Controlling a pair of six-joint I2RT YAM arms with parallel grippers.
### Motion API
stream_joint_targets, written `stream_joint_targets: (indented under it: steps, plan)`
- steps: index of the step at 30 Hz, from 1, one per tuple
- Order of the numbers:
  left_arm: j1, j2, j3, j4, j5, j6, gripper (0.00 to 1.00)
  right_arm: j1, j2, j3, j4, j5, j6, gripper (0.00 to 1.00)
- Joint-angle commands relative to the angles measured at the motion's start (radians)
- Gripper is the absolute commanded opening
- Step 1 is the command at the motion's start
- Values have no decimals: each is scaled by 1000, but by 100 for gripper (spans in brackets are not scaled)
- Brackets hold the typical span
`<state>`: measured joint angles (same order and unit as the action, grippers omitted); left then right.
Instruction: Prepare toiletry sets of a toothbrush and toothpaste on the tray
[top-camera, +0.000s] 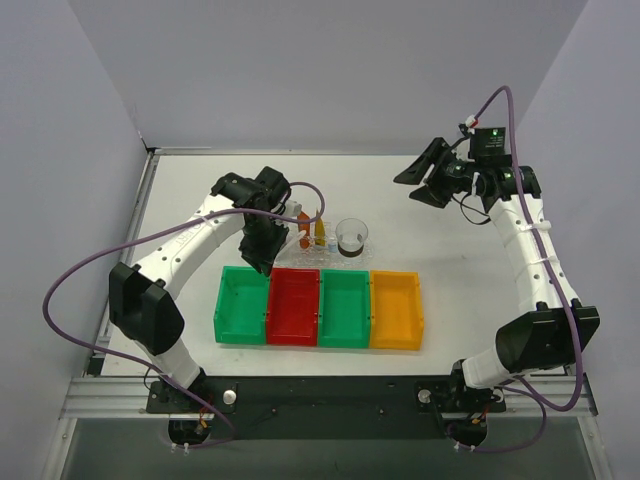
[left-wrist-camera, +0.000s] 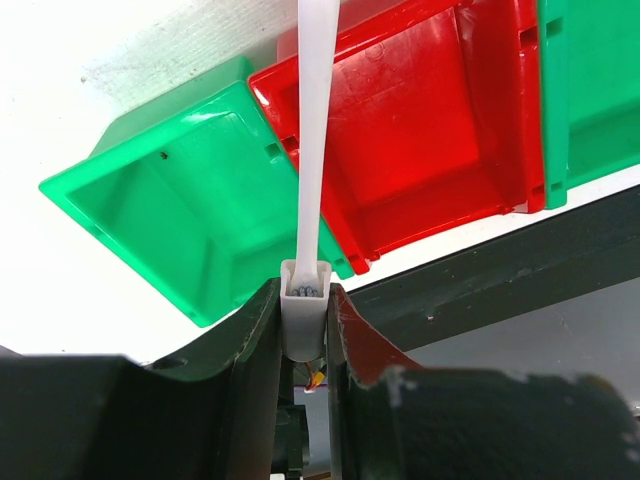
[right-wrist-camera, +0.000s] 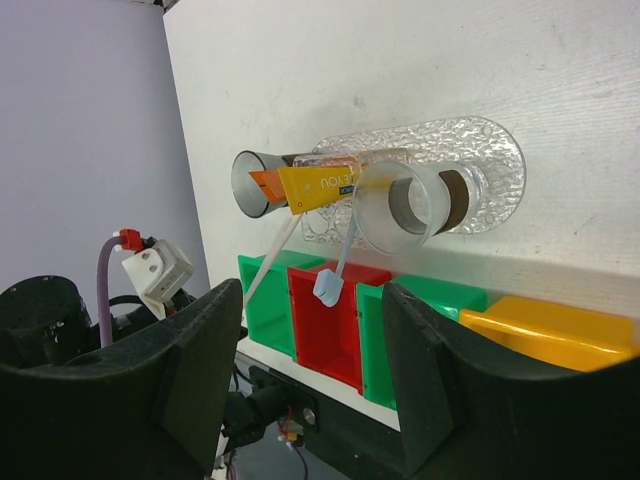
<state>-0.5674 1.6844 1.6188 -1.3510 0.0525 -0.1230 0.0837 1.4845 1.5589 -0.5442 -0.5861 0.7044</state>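
White table (top-camera: 450, 270), clear tray (right-wrist-camera: 497, 165) on it; four coloured bins (top-camera: 345, 310) alongside

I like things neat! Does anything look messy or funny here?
Yes: the orange tube and yellow tube both crowd one cup, while the other cup seems to be empty. Nothing looks spilled or broken.

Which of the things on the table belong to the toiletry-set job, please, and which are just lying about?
Job in hand:
- white toothbrush, gripped by the left hand
- pale blue toothbrush
- orange tube
- yellow tube
- clear tray
- clear cups

Lying about:
- green bins
- red bin
- orange bin
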Motion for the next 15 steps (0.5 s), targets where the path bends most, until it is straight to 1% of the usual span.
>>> stream_joint_targets:
  steps: [1,8,15]
  plan:
    - [-2,-12,24,-123,21,-26,0,-15,-20,7,-19,-31,-19,53]
    - [-3,-29,-19,-157,29,-52,0,-27,-36,-11,-30,-40,-31,53]
    - [-15,-45,-39,-157,24,-53,0,-30,-47,-23,-36,-47,-39,53]
